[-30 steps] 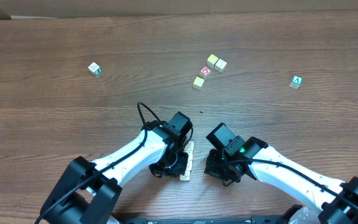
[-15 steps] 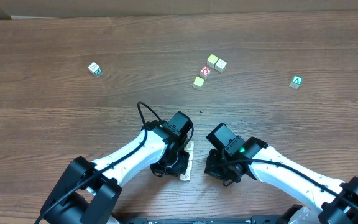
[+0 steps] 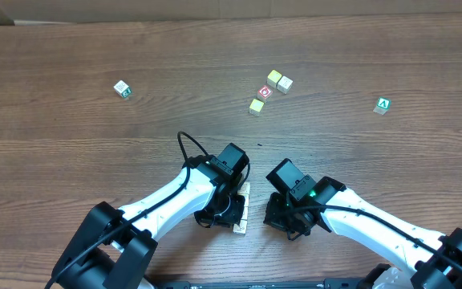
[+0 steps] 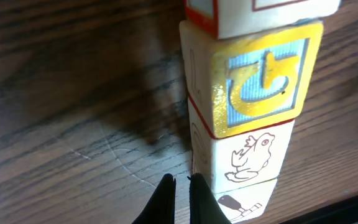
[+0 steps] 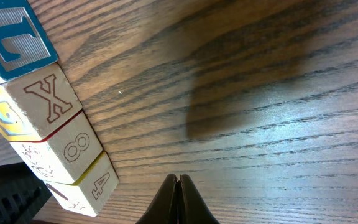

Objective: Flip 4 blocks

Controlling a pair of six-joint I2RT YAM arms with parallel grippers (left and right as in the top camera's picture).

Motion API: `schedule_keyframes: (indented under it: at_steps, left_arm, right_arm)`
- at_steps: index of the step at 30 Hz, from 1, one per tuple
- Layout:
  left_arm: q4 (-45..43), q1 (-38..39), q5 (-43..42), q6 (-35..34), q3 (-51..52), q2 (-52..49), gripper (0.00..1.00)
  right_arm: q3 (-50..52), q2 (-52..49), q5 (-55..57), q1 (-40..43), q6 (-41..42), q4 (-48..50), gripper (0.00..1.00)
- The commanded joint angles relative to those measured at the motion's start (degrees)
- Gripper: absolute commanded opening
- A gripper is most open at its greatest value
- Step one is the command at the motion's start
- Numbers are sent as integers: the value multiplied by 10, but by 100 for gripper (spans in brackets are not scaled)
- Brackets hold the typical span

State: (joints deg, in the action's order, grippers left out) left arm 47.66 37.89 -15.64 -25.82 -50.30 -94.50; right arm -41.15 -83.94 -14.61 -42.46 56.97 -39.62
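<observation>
A short row of several pale wooden blocks [image 3: 244, 207] lies on the table between my two grippers. The left wrist view shows one with a yellow and blue letter face [image 4: 260, 81], then a frog print [image 4: 247, 155] and a hammer print [image 4: 241, 205]. My left gripper [image 4: 180, 180] is shut and empty, close beside the frog block's left side. From the right wrist I see faces marked X [image 5: 48, 99], 8 [image 5: 73, 149] and 4 [image 5: 98, 183]. My right gripper [image 5: 179, 178] is shut on nothing, well to their right. Three cream cubes [image 3: 274, 78] [image 3: 285, 83] [image 3: 256, 106] lie far off.
A cube with a red ring face [image 3: 265, 92] sits among the far cream cubes. Cubes with green marks lie at the far left [image 3: 121, 88] and far right [image 3: 383, 105]. Both arms [image 3: 175, 197] [image 3: 359, 217] crowd the table's near edge.
</observation>
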Motion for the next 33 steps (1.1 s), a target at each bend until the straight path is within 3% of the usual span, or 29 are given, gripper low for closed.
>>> schedule_keyframes:
  at_steps: [1, 14, 24, 33]
  left_arm:
    - [8, -1, 21, -22, -5, 10, 5]
    - [49, -57, 61, -24, -5, 11, 4]
    - [46, -123, 55, 1, -5, 11, 4]
    - [39, -129, 56, 16, -5, 10, 5]
  right_arm:
    - [2, 10, -1, 2, -2, -1, 4]
    - [2, 10, -35, -9, 3, -5, 4]
    - [2, 11, -33, -126, 85, 12, 4]
    - [2, 11, -28, -217, 151, 45, 4]
